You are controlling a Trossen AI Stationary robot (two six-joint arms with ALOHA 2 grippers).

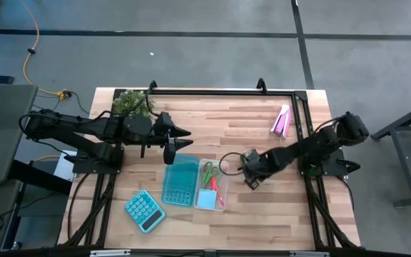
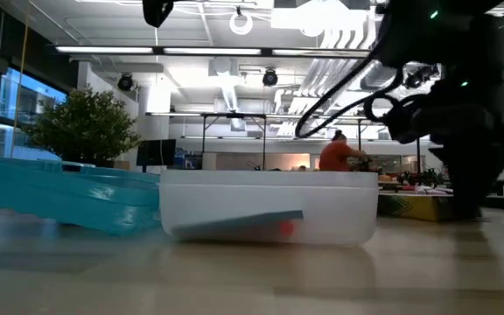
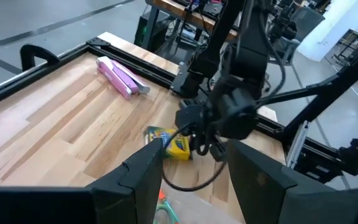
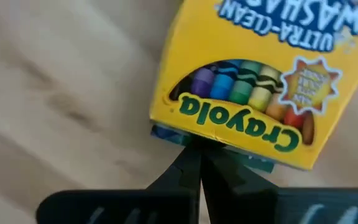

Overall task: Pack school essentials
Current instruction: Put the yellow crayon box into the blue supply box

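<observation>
the right gripper sits low over the wooden table, a little right of the middle, just beside the clear plastic box. its fingers are clenched together, tips meeting in a closed point with nothing between them. in the right wrist view those closed tips press against the lower edge of the yellow crayon box, which lies flat on the wood with its window of coloured crayons facing up. the left wrist view shows the same crayon box on the table, right under the right arm's head.

the left gripper hangs above the table towards the far left part, near the small potted plant at the far left corner. its fingers are spread apart and carry nothing.

the clear plastic box stands near the middle of the table and holds green-handled scissors, a pink marker and a light-blue note pad. a teal lid lies touching its left side. in the low view the box shows as a white tub with the lid tilted beside it.

a teal calculator lies near the front edge on the left. a pink-and-purple tube-like item lies near the far right corner.
</observation>
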